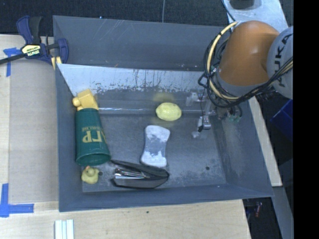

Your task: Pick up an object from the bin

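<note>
Toward the right of the bin [199, 158] the gripper [203, 123] hangs near a yellow lemon-shaped thing [168, 111], not touching it, so the pick is not yet done; open or closed, I cannot tell

Orange domed wrist cover [249, 51], looped black-and-yellow cables [213, 59], grey lettered arm [282, 54]
</note>
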Robot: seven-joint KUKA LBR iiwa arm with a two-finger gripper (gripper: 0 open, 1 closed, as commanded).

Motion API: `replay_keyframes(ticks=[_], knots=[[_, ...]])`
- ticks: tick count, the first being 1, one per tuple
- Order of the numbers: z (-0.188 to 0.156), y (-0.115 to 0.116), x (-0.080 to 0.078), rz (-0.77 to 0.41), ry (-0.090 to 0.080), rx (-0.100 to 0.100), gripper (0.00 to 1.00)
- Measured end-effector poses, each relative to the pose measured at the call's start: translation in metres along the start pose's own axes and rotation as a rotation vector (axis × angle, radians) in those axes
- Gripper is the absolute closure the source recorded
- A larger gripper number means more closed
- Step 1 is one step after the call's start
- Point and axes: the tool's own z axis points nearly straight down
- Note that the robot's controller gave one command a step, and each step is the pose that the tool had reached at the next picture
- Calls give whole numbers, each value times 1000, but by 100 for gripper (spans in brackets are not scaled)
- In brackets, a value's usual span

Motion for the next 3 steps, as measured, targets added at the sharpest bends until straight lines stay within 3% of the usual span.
replay_keyframes(ticks=[1,2,3], knots=[[-5,0,-1,-1,-8,0,0],[55,60,-4,42,-8,-1,0],[101,105,2,-274,-21,6,100]])
